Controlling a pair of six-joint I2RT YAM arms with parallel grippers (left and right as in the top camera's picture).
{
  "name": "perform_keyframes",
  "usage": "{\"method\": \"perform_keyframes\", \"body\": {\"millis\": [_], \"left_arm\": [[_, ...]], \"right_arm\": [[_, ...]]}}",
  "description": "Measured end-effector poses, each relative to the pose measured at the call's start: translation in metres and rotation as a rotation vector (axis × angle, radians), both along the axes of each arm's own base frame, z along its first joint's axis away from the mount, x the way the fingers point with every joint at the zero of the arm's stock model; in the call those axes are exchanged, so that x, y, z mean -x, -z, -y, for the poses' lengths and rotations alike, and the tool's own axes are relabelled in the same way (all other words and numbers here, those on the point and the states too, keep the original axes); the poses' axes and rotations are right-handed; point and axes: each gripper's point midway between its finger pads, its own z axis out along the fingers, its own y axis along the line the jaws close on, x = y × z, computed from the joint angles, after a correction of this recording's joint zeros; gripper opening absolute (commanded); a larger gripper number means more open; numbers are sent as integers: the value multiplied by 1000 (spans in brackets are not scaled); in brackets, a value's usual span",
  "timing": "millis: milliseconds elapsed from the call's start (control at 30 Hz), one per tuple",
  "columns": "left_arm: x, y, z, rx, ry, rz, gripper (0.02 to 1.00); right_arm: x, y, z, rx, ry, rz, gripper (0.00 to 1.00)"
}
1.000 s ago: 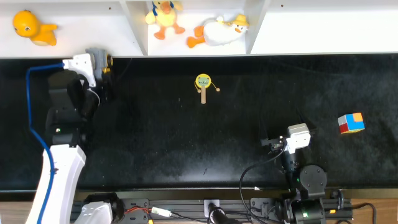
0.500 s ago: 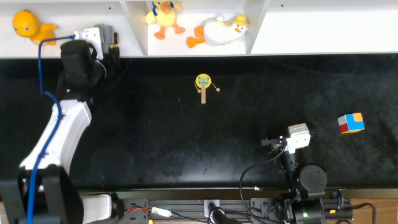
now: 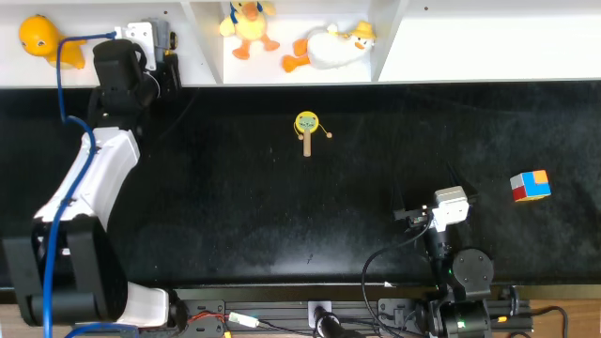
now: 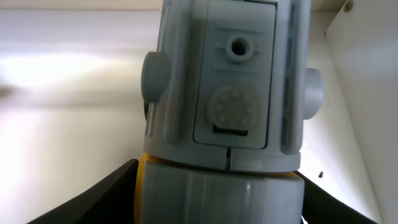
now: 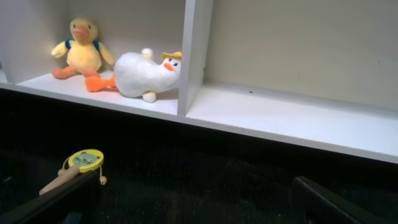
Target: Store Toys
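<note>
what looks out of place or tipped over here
The white plush goose lies tipped on its side in the middle shelf compartment, beside the upright yellow duck plush. The rattle drum and colour cube lie loose on the black table, unstored.

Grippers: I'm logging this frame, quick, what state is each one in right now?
Left gripper: closed, holding a grey plastic toy.
Right gripper: open, empty.

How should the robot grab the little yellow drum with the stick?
Probably by its wooden stick, coming straight down from above. The little drum lies flat on the table, and the stick is thin and straight, so it is easy to pinch across; the round head is wider.
</note>
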Motion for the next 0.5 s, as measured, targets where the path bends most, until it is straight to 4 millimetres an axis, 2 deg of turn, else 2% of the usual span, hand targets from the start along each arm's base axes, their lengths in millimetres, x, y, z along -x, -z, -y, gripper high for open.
{"method": "perform_keyframes", "body": {"millis": [367, 400, 433, 467, 500], "left_arm": [[-7, 14, 0, -1, 1, -8, 411], [-8, 14, 0, -1, 1, -6, 435], [-8, 14, 0, -1, 1, -5, 503], [-8, 14, 0, -2, 1, -4, 625], [-8, 14, 0, -1, 1, -4, 682]], "right_arm": [[0, 0, 0, 0, 1, 0, 993], [0, 0, 0, 0, 0, 0, 996], [0, 0, 0, 0, 1, 0, 996], [0, 0, 0, 0, 0, 0, 996], [0, 0, 0, 0, 0, 0, 996]]}}
